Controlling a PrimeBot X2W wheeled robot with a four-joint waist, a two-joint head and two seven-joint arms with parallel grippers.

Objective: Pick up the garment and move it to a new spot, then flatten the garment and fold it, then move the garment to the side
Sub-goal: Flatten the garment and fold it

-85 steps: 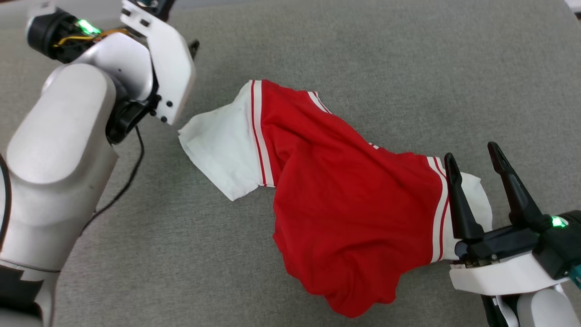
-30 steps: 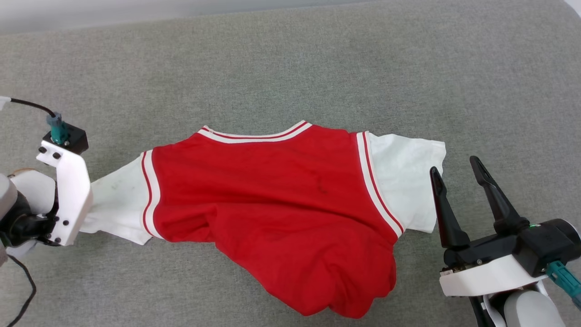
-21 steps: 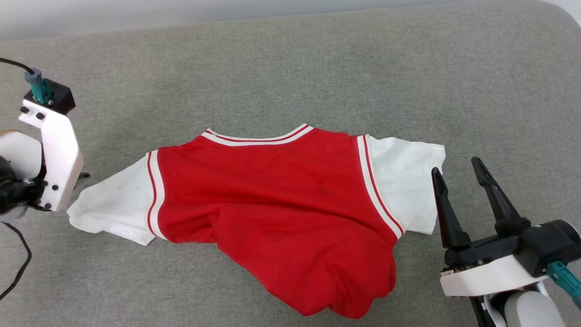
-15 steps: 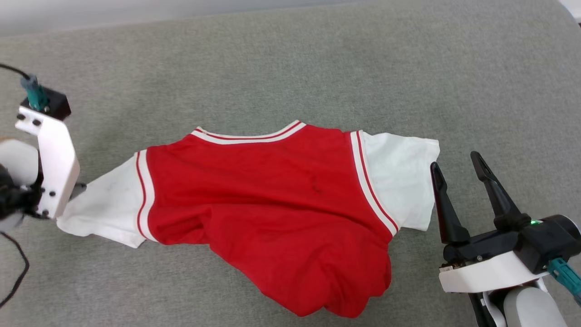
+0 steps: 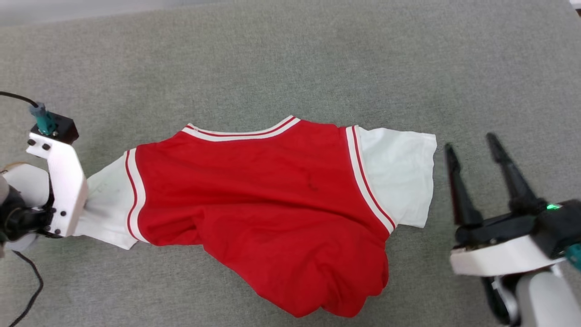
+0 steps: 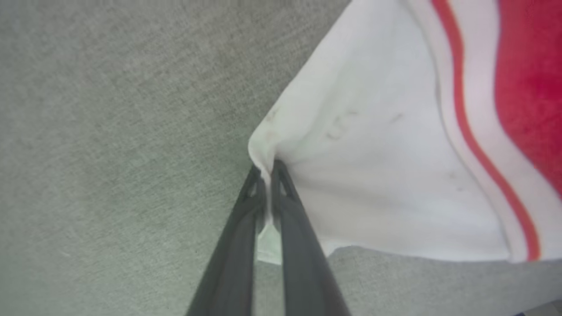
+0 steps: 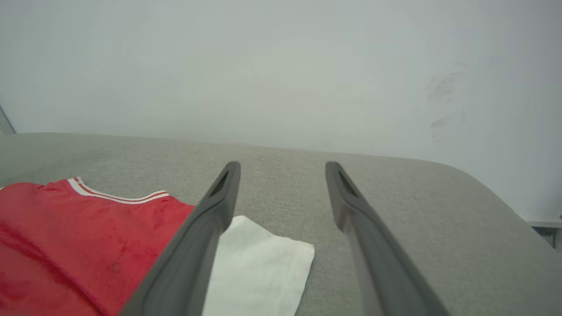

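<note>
1. Step in hand: flattening. The garment (image 5: pixel 272 200) lay across the middle of the grey surface (image 5: pixel 290 54), plain red face up, collar (image 5: pixel 240 132) on the far side. No print was visible.
2. Left jaws were clamped on a small pinch of the white left sleeve (image 6: pixel 373 166) at its outer edge. The left fingers (image 6: pixel 290 219) were nearly together with cloth between them.
3. Right jaws were spread wide and empty. The right fingers (image 5: pixel 458 190) pointed far, just right of the right sleeve (image 5: pixel 399 177) and not touching it.
4. Cloth state: the shoulder line ran roughly straight from left to right. The hem (image 5: pixel 331 290) was bunched and rolled under at the near right, with creases running from it towards the left sleeve.
5. Next move, my read:
   - Bring the right jaws left and down onto the right sleeve's edge and close.
   - Pull outward against the left grip to tension the shoulders.
   - The near hem then needs dragging out before any fold.
6. Risk: the left pinch looked thin and could slip under tension.
</note>
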